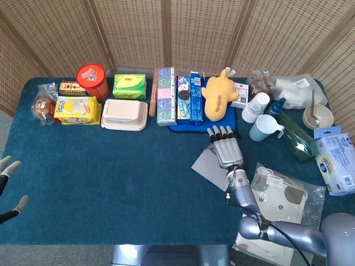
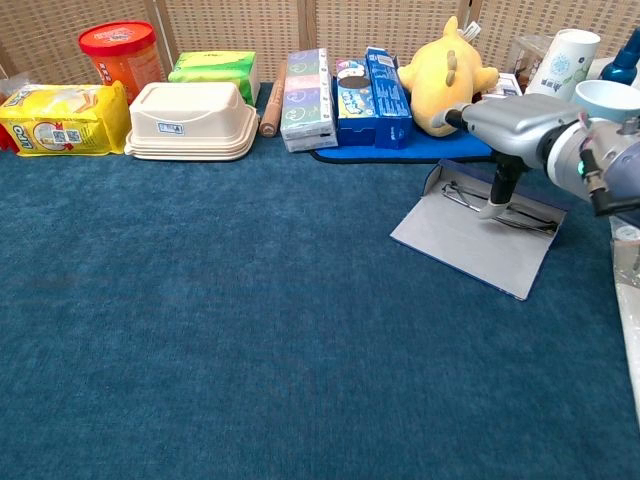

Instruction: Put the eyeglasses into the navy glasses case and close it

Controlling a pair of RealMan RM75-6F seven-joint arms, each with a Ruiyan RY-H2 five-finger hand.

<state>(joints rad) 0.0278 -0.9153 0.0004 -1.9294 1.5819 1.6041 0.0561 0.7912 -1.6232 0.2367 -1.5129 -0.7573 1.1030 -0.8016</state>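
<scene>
Blue-covered desk. Navy glasses case lying open near plush. Right hand flat above it, thumb down onto eyeglasses inside. Placing nearly finished, apparently; next: withdraw, fold lid. Left hand idle, spread.

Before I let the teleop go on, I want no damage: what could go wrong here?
The right robot hand hovers flat over the eyeglasses in the open navy glasses case, one finger reaching down to them; pressing harder might bend the thin frame. Closing the flap now could trap that finger. The yellow plush toy sits just beyond the fingertips and might get nudged.
</scene>
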